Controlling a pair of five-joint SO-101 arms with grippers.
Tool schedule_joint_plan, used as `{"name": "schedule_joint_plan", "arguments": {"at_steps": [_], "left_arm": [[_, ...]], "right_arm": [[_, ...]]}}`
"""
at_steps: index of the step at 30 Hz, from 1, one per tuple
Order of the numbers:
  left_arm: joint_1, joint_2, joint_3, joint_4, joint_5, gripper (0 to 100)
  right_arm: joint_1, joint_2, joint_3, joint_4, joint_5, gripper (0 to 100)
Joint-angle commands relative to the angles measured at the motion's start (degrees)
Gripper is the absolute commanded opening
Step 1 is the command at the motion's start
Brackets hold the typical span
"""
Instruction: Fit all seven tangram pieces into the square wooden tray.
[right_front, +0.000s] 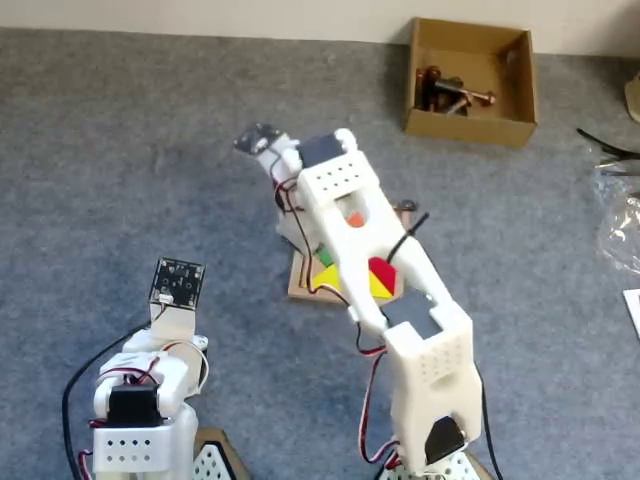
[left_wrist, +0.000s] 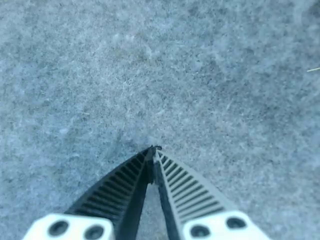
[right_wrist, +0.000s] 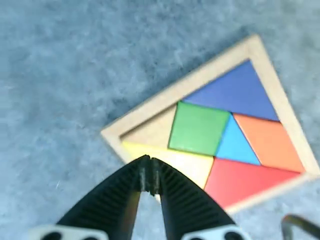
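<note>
Hovering my right gripper (right_wrist: 150, 181), jaws pressed together, over the flat yellow piece (right_wrist: 186, 163) in the square wooden tray (right_wrist: 210, 70); my left gripper (left_wrist: 154, 151), likewise closed, hangs above the grey felt tabletop (left_wrist: 150, 60).

the square wooden tray (right_wrist: 210, 67) lies flat near the middle of the surface. seated in it: a blue triangle (right_wrist: 232, 92), green square (right_wrist: 198, 128), light-blue triangle (right_wrist: 235, 145), orange piece (right_wrist: 270, 142), red triangle (right_wrist: 245, 180) and yellow piece (right_wrist: 185, 162). a bare wooden patch (right_wrist: 147, 132) shows beside the green square.
</note>
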Motion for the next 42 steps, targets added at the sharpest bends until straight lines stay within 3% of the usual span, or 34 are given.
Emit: {"name": "schedule_joint_plan", "arguments": {"at_steps": [1,10,17,23,42], "left_arm": [[1.45,-0.31,1.19,0.09,0.35,1],[2.77,-0.4,1.19,0.26,0.44,1],[5.14,-0.22,1.19,0.26,0.44,1],[5.23,-0.22,1.19,0.18,0.53,1],[5.32,-0.22,1.19,0.18,0.53,1]], "right_arm": [[0.66,-6.99,-5.93,4.53,0.44,0.5],[1.1,-16.57,-6.99,7.43,0.44,0.5],[6.64,-24.66,-6.46,7.6,0.35,0.5],[10.68,-33.45,4.09,7.6,0.35,0.5],[10.77,-71.34,30.02,7.34,0.7,0.5]]}}
